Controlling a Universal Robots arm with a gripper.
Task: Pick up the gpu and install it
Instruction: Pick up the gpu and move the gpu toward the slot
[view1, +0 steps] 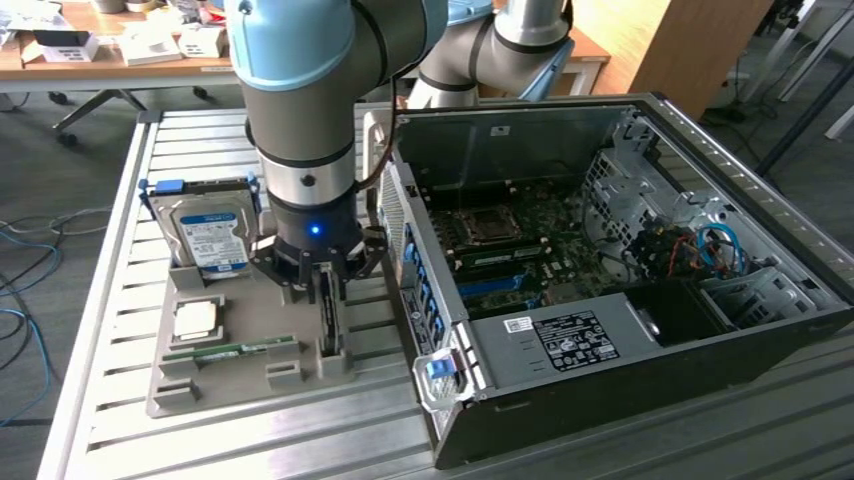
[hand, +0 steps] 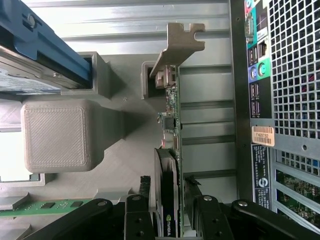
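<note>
The pincer (view1: 324, 272) hangs right over the grey holder (view1: 187, 392) on the tabletop (view1: 334, 445). Its jaws are partly open, one finger on each side of the graphics card (view1: 328, 318), and as far as I can see they are not clamped on it. The card stands on its long edge in a slot along the holder's edge, the side nearest the open computer case (view1: 627, 300).

From the wrist view the card (hand: 172, 125) runs straight between the fingers (hand: 137, 215), with its metal bracket (hand: 182, 40) at the far end.

What worries me:
- **Uneven grip.** The fingers sit near one end of the card, by the black fan cover. I think a squeeze there could tip the card or press on the cover and not on the board.
- **Snagging.** The bracket end sits down in the holder, so a lift that is not straight could catch it and drag the holder along.
- **Crowding.** The case wall is just beside the slot, and the hard drive (view1: 214, 235) stands near on the other side, so a swing either way risks a knock.
</note>
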